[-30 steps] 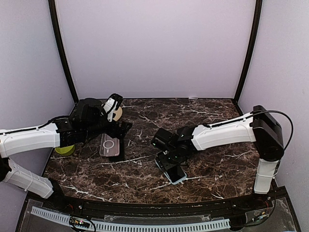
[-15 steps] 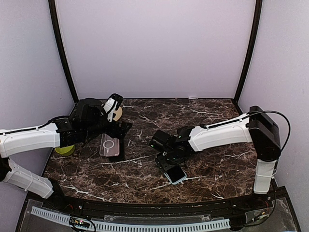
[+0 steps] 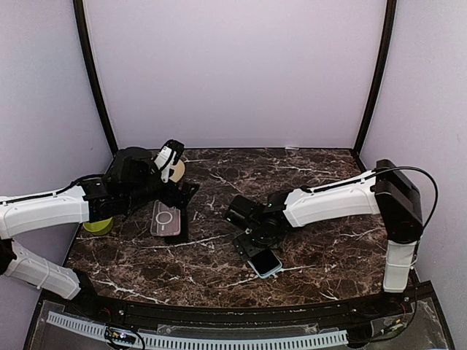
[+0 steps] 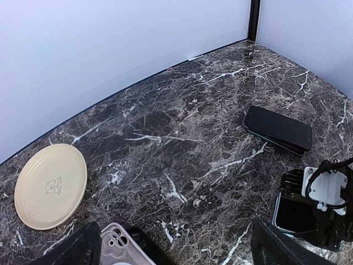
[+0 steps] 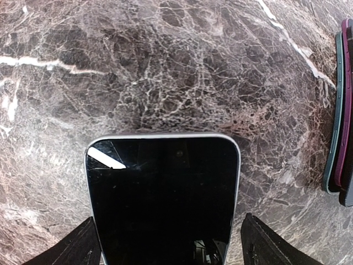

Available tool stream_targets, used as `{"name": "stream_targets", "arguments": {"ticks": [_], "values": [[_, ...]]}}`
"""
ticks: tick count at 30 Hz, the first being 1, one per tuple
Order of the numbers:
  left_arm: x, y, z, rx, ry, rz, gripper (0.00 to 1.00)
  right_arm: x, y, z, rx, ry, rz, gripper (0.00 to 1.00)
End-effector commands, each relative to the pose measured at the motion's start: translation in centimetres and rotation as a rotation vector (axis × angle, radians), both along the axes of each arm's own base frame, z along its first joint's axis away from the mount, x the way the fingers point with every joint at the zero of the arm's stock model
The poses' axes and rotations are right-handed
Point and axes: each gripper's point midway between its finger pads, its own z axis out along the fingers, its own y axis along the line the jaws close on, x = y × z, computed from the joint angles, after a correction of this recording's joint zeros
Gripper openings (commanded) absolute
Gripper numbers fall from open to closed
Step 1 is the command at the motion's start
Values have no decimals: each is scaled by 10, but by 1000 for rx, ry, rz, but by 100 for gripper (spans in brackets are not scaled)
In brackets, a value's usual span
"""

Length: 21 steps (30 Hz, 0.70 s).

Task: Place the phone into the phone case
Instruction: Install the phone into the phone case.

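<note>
Spreading my right claw (image 5: pixel 175 244) apart astride the phone (image 5: pixel 162 193), I am releasing it well short of the phone case (image 3: pixel 166 219).

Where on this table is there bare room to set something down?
Bare marble at the back centre of the table, between the plate and the right arm; also the near-left strip in front of the clear case. Crowded around the phone, under the right gripper.
</note>
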Motion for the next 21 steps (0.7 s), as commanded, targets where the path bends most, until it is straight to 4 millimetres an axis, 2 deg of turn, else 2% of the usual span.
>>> {"name": "stream_targets", "arguments": {"ticks": [1, 4, 7, 10, 14, 15, 18, 19, 20, 21], "values": [[-1, 2, 11, -11, -40, -14, 96, 1, -1, 4, -28, -1, 29, 87], [-2, 2, 12, -9, -45, -18, 96, -3, 1, 21, 20, 8, 67, 87], [-2, 2, 11, -8, -41, -17, 96, -6, -1, 29, 58, 35, 87, 85], [-3, 0, 11, -12, -42, -30, 96, -10, -3, 33, 85, 59, 94, 81], [-7, -9, -1, 4, -15, -94, 92, -19, -3, 35, 132, 95, 89, 72], [-9, -15, -8, 11, 3, -123, 87, -21, -7, 36, 137, 99, 78, 68], [-30, -46, -24, -17, 94, -327, 74, -32, -21, 40, 157, 115, 66, 51], [-31, -53, -38, -6, 139, -347, 67, -37, -25, 43, 167, 125, 69, 46], [-31, -60, -35, -19, 161, -370, 63, -43, -30, 43, 168, 138, 72, 42], [-32, -64, -55, 16, 230, -372, 57, -50, -36, 42, 171, 154, 75, 37]]}}
